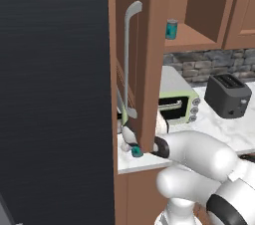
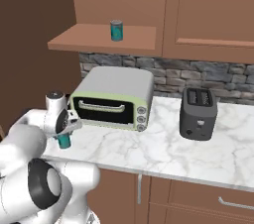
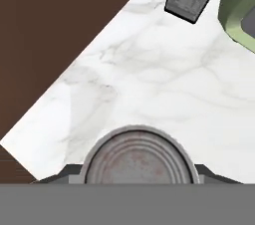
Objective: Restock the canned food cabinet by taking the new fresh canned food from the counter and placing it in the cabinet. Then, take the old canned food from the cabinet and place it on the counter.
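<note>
1. Two-finger gripper [image 2: 64, 131] at 9 o'clock in right base view, jaws closed on small teal cylindrical metal can [image 2: 63, 141], standing on white marble-patterned counter [image 2: 163, 151] nr front edge.
2. Can: stiff, light, smooth sides, likely slippery; grip mid-body, keep upright.
3. Second teal can [image 2: 116, 30] at 12 o'clock on reddish-brown cabinet [image 2: 99, 39] shelf.

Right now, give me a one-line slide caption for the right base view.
End effector shut on small teal can at white marble counter edge, beside pale-green toaster oven.
</note>
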Robot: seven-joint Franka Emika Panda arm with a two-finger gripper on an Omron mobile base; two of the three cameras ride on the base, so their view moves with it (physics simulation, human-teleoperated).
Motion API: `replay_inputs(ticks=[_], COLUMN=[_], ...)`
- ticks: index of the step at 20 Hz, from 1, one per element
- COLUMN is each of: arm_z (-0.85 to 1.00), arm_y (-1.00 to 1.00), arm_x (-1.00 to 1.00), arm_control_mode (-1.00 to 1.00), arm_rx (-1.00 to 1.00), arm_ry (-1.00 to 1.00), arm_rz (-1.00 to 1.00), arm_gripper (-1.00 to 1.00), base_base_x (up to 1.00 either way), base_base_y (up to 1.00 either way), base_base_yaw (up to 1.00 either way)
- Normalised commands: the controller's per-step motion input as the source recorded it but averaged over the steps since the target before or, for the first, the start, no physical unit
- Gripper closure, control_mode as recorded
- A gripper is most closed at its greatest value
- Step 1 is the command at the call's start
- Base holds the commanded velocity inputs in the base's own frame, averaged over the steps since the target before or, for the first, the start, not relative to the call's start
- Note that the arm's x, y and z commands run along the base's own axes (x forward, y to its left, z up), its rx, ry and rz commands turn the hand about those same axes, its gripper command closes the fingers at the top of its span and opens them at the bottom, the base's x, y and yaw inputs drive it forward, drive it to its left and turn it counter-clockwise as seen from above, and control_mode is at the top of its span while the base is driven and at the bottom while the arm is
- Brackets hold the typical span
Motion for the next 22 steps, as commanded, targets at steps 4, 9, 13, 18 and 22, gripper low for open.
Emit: replay_inputs(ticks=[4,9,13,18,22], arm_z=[0.3,0.95,1.0,1.0,1.0], arm_y=[-0.99,-0.69,-0.4,-0.17,-0.03], arm_x=[-0.61,-0.49,-0.47,-0.5,-0.39], arm_control_mode=[-1.0,-1.0,-1.0,-1.0,-1.0], arm_rx=[0.11,0.22,0.23,0.24,0.18], arm_ry=[-0.11,-0.32,-0.41,-0.4,-0.36], arm_rz=[0.0,0.0,-0.05,-0.11,-0.13], arm_gripper=[1.0,1.0,1.0,1.0,1.0], base_base_x=[0.0,0.0,0.0,0.0,0.0], base_base_y=[0.0,0.0,0.0,0.0,0.0], base_base_yaw=[0.0,0.0,0.0,0.0,0.0])
